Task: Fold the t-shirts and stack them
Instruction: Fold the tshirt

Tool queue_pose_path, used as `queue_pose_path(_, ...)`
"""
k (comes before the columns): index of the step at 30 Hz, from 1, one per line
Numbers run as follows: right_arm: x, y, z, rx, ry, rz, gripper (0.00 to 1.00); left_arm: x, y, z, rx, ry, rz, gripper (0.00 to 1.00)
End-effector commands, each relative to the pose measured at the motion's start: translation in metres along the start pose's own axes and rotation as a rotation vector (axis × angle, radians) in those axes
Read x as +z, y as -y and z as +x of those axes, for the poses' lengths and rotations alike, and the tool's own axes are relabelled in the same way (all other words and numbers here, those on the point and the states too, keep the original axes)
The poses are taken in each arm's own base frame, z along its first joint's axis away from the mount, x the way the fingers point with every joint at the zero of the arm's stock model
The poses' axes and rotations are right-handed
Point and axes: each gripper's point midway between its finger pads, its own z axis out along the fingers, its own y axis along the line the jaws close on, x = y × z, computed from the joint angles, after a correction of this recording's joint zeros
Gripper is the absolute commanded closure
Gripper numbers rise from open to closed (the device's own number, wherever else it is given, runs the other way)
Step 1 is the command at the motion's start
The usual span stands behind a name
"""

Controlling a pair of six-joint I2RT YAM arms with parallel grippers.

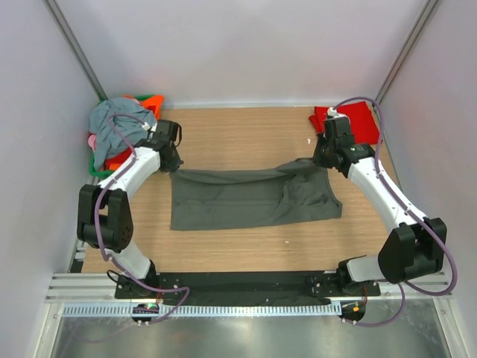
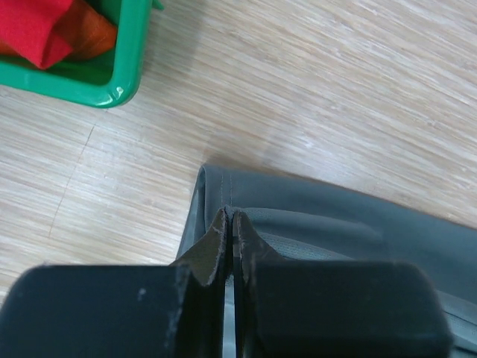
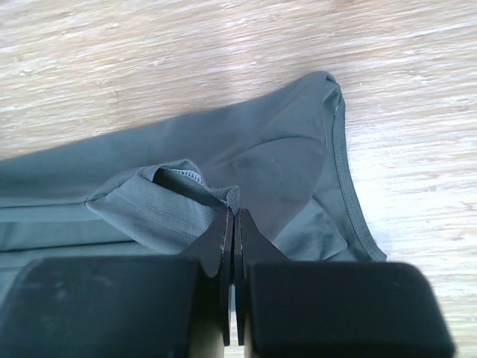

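Shirt: the grey shirt [image 1: 246,200] lies spread on the table [image 1: 238,134], stretched from your left jaws to your right jaws, with its near edge flat on the wood.
Left gripper [image 2: 229,218]: your jaws are closed on the grey shirt's far-left corner. The cloth rises to the tips and the rest runs off to their right.
Right gripper [image 3: 232,212]: your jaws are closed on a raised fold of the grey shirt near its far-right end. A stitched hem shows just left of the tips, and the curved edge sweeps to their right.
Basket [image 1: 154,99]: green, just beyond and left of the left jaws, apart from the grey shirt. A blue-grey shirt [image 1: 119,123] is heaped on top, with orange cloth [image 1: 119,160] and pink cloth [image 1: 92,140] beneath.
Red shirt [image 1: 358,119]: flat on the table just beyond the right jaws, apart from the grey shirt.
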Motion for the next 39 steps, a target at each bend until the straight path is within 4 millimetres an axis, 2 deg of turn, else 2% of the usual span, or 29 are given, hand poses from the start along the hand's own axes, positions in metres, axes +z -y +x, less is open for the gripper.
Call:
queue_pose_path(1, -0.016, 0.005, -0.005, 0.022, 0.05, 0.018, 0.99, -0.018, 0.0, -0.005, 0.005, 0.032, 0.035, 1.0)
queue_pose_path(6, -0.023, 0.017, 0.014, 0.051, 0.038, 0.049, 0.99, -0.021, -0.008, 0.007, 0.011, 0.001, 0.015, 1.0)
queue_pose_path(7, -0.024, 0.019, 0.02, 0.055, 0.027, 0.053, 0.98, -0.021, -0.01, 0.01, 0.01, -0.006, 0.009, 0.98)
queue_pose_path(8, -0.025, 0.02, 0.025, 0.075, 0.02, 0.056, 0.94, -0.021, -0.012, 0.011, 0.013, -0.011, 0.001, 0.93)
queue_pose_path(9, -0.023, 0.024, 0.037, 0.083, -0.003, 0.066, 0.71, -0.024, -0.016, 0.014, 0.017, -0.024, -0.016, 0.79)
queue_pose_path(10, -0.028, 0.027, 0.041, 0.097, 0.0, 0.075, 0.52, -0.026, -0.019, 0.014, 0.02, -0.027, -0.027, 0.77)
queue_pose_path(11, -0.029, 0.031, 0.046, 0.123, 0.0, 0.091, 0.39, -0.029, -0.021, 0.014, 0.02, -0.025, -0.041, 0.75)
queue_pose_path(12, -0.029, 0.038, 0.053, 0.135, -0.002, 0.121, 0.28, -0.036, -0.029, 0.011, 0.017, -0.015, -0.073, 0.59)
queue_pose_path(13, -0.036, 0.048, 0.051, 0.149, 0.026, 0.167, 0.26, -0.041, -0.033, 0.009, 0.013, -0.007, -0.085, 0.49)
queue_pose_path(14, -0.039, 0.054, 0.051, 0.171, 0.045, 0.198, 0.26, -0.046, -0.035, 0.006, 0.009, 0.006, -0.093, 0.4)
queue_pose_path(17, -0.049, 0.061, 0.043, 0.182, 0.093, 0.226, 0.26, -0.068, -0.043, -0.005, -0.008, 0.054, -0.105, 0.33)
queue_pose_path(20, -0.049, 0.052, 0.035, 0.188, 0.1, 0.183, 0.26, -0.083, -0.041, -0.013, -0.025, 0.089, -0.068, 0.33)
queue_pose_path(23, -0.041, 0.028, 0.035, 0.195, 0.069, 0.069, 0.3, -0.083, -0.03, -0.01, -0.034, 0.078, -0.002, 0.35)
queue_pose_path(26, -0.024, 0.012, 0.049, 0.21, 0.003, 0.002, 0.33, -0.07, -0.016, 0.001, -0.035, 0.038, 0.049, 0.36)
queue_pose_path(28, -0.009, 0.008, 0.063, 0.229, -0.054, 0.002, 0.34, -0.056, -0.008, 0.013, -0.035, -0.004, 0.058, 0.37)
queue_pose_path(29, 0.0, 0.009, 0.074, 0.226, -0.089, 0.01, 0.35, -0.044, -0.004, 0.02, -0.032, -0.031, 0.06, 0.38)
queue_pose_path(33, 0.025, 0.011, 0.095, 0.229, -0.162, 0.042, 0.35, -0.018, 0.015, 0.04, -0.012, -0.089, 0.081, 0.39)
queue_pose_path(35, 0.036, 0.013, 0.101, 0.223, -0.191, 0.059, 0.34, -0.01, 0.031, 0.046, 0.015, -0.106, 0.105, 0.4)
queue_pose_path(36, 0.045, 0.014, 0.108, 0.219, -0.219, 0.072, 0.34, 0.004, 0.032, 0.058, 0.038, -0.142, 0.07, 0.41)
queue_pose_path(39, 0.06, 0.01, 0.113, 0.219, -0.247, 0.076, 0.34, 0.018, 0.043, 0.073, 0.079, -0.185, 0.051, 0.43)
